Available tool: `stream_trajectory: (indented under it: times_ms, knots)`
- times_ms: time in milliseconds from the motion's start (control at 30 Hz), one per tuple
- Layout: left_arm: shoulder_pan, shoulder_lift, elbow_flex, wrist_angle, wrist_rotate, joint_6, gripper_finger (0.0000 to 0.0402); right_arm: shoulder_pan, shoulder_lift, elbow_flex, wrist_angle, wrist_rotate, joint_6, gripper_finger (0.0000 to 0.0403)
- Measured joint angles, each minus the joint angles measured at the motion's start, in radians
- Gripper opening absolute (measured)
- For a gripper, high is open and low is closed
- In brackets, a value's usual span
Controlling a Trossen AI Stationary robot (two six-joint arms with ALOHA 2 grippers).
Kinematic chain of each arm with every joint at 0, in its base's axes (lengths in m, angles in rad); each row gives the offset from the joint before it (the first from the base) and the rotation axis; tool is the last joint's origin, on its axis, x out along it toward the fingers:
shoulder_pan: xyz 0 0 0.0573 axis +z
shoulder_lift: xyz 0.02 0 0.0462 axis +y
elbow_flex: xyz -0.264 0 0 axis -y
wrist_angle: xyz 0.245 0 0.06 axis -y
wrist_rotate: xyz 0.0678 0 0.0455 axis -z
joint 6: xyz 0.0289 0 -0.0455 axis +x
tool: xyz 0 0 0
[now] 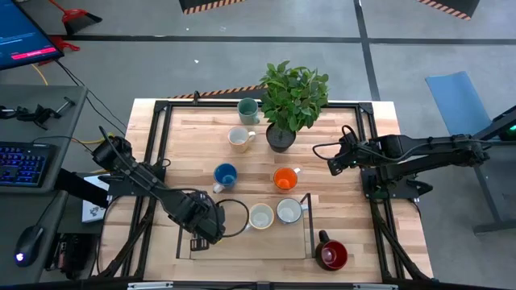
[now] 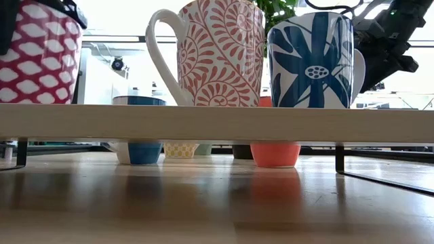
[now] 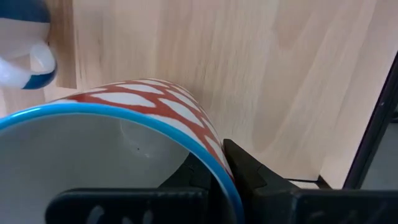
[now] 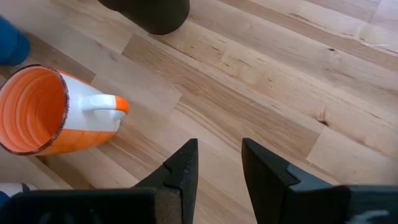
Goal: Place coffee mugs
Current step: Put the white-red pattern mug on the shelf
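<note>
Left arm sets a patterned mug down on the tray while the right arm waits over the tabletop.

The left gripper (image 1: 211, 228) has its fingers (image 3: 249, 171) pinched onto the rim of a red-and-white lattice mug (image 3: 124, 155), one finger inside and one outside the wall, a grip that keeps the mug upright over the thin wooden tray (image 1: 242, 246) at the near edge of the tabletop (image 1: 339, 137). Two cream-lined mugs (image 1: 261, 216) already stand side by side on the tray, so this one seems meant for the free spot beside them. The right gripper (image 4: 214, 165) hangs with its fingers parted and empty, near the orange mug (image 4: 46, 112), probably next in line. The blue mug (image 1: 225, 175), teal mug (image 1: 248, 108), and cream mug stand loose off the tray, near the potted plant (image 1: 292, 97), and the dark red mug stands at the front right of the tabletop.
</note>
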Motion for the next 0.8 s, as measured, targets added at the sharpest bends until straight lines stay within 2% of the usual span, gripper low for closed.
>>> stream_trajectory:
  times_ms: [267, 667, 800]
  knots:
    - [0.0, 0.012, -0.001, -0.003, 0.033, 0.004, 0.0012, 0.0, 0.0, 0.0, 0.001, -0.001, 0.005, 0.0103]
    - [0.001, 0.011, 0.0, -0.004, 0.047, -0.027, 0.0069, 0.0, 0.0, 0.0, 0.001, -0.002, 0.005, 0.0103]
    - [0.001, -0.014, 0.0, -0.005, 0.069, 0.015, 0.0078, 0.0, 0.0, 0.0, 0.001, -0.006, 0.005, 0.0103]
